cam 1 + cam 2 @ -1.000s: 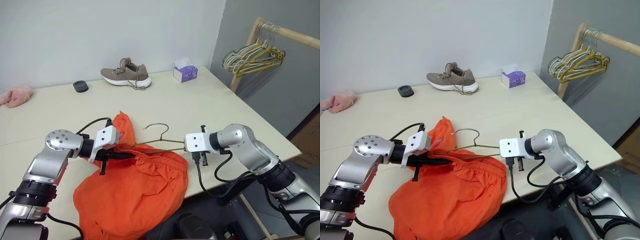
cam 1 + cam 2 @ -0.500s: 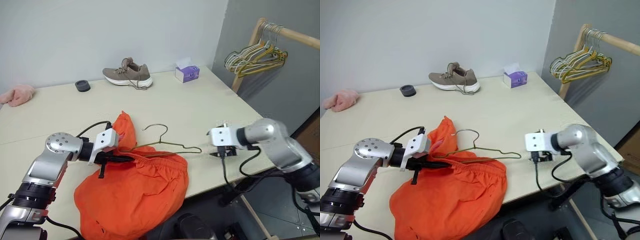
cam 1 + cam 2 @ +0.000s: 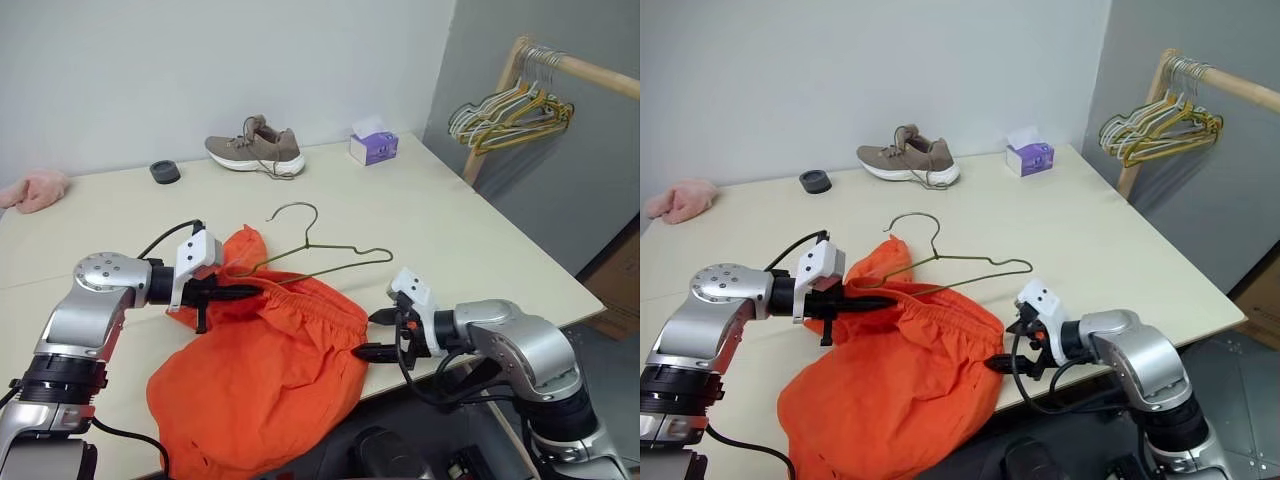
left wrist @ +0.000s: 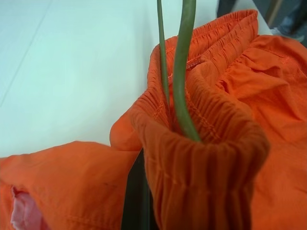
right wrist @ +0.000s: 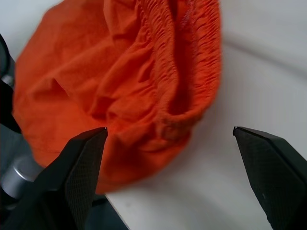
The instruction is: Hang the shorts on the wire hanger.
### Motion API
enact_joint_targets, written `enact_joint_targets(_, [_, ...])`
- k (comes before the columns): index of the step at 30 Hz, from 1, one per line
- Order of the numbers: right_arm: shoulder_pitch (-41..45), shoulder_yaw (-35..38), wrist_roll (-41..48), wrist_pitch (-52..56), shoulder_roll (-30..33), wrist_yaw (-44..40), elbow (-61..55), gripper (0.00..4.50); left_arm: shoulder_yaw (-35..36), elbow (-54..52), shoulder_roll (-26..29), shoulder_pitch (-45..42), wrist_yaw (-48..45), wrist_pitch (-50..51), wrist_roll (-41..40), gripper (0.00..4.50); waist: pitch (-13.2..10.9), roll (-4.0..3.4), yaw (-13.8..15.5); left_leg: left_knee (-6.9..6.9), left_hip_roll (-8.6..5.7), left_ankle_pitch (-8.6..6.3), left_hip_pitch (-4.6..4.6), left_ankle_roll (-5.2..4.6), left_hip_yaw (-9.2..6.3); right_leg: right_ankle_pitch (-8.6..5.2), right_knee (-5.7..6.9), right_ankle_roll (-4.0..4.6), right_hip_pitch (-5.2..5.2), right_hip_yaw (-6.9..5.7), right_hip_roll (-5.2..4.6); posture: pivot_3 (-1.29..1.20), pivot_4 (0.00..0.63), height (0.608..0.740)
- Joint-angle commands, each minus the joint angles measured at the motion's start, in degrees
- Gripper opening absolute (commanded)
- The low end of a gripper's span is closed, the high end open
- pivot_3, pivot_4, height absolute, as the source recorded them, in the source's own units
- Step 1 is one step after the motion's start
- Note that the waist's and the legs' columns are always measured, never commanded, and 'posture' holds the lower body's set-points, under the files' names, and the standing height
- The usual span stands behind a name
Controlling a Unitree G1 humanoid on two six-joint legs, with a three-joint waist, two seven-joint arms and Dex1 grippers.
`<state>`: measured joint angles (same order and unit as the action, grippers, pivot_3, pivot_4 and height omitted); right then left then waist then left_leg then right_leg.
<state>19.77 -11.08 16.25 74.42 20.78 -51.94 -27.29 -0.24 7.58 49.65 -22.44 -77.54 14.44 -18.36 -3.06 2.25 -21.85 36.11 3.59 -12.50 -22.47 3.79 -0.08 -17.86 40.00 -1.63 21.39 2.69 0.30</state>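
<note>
shorts (image 3: 265, 365): bright orange soft fabric, gathered elastic waistband, crumpled in a heap at the near edge of the counter (image 3: 420, 230); lower part droops over that edge; waistband runs across the top of the heap, bunched up at its left end; pale pink patch shows inside one fold in the left wrist view; wire hanger (image 3: 318, 250): thin olive-grey wire, triangular, curved hook pointing up and away; tilted, left corner tucked inside the bunched waistband, two wires emerging from the fabric opening; right corner free, raised over the counter just past the shorts
</note>
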Motion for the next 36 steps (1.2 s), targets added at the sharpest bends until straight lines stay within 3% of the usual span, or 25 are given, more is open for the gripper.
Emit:
enact_joint_targets(1, [2.0,1.1,3.7,3.3,-2.8,3.4,0.3,4.47,2.0,-0.1,-0.2,-2.3,0.6,-0.3,-1.4,0.00,0.0,0.00,0.0,0.00,0.00,0.00,0.00,0.00,0.01,0.00,0.00,0.00,0.00,0.00,0.00,-0.33,0.000,0.740])
enact_joint_targets(4, [2.8,0.2,5.9,4.3,-5.0,5.1,1.4,4.47,2.0,0.0,-0.3,-2.5,0.9,-0.4,-1.3,0.00,0.0,0.00,0.0,0.00,0.01,0.00,0.01,0.00,0.01,0.00,0.01,0.00,0.01,0.01,0.00,-0.32,0.000,0.740])
enact_joint_targets(7, [2.9,-2.0,5.1,1.3,-5.5,7.9,3.9,3.91,2.3,-0.4,-0.4,-2.2,1.3,-0.2,-1.5,0.00,0.0,-0.01,-0.1,-0.03,0.02,0.00,-0.01,-0.01,0.00,0.00,0.00,0.00,0.03,0.00,0.00,-0.32,0.000,0.740])
enact_joint_targets(18, [2.5,-3.9,1.4,-14.3,2.7,11.6,8.1,0.08,7.9,-7.7,-0.3,2.3,5.4,9.6,-9.3,0.00,0.0,0.00,0.4,-0.02,0.02,0.00,-0.07,-0.01,0.01,0.00,-0.03,0.00,0.08,0.00,0.00,-0.30,0.000,0.740])
enact_joint_targets(25, [7.2,1.6,2.2,-18.5,7.7,9.2,15.1,0.04,12.2,-15.1,5.6,7.5,1.6,21.7,-18.6,0.00,0.0,0.01,0.8,-0.01,-0.01,0.00,-0.05,0.00,0.05,0.00,-0.04,0.00,0.06,0.04,0.00,-0.29,0.000,0.740])
enact_joint_targets(36, [10.1,3.0,3.0,-20.8,12.3,7.1,20.9,0.04,12.8,-14.9,12.4,10.0,-3.9,20.7,-19.0,0.00,-0.1,-0.05,1.3,-0.05,0.01,0.00,-0.05,-0.01,0.08,-0.06,-0.04,0.10,0.07,-0.01,0.02,-0.28,0.000,0.740])
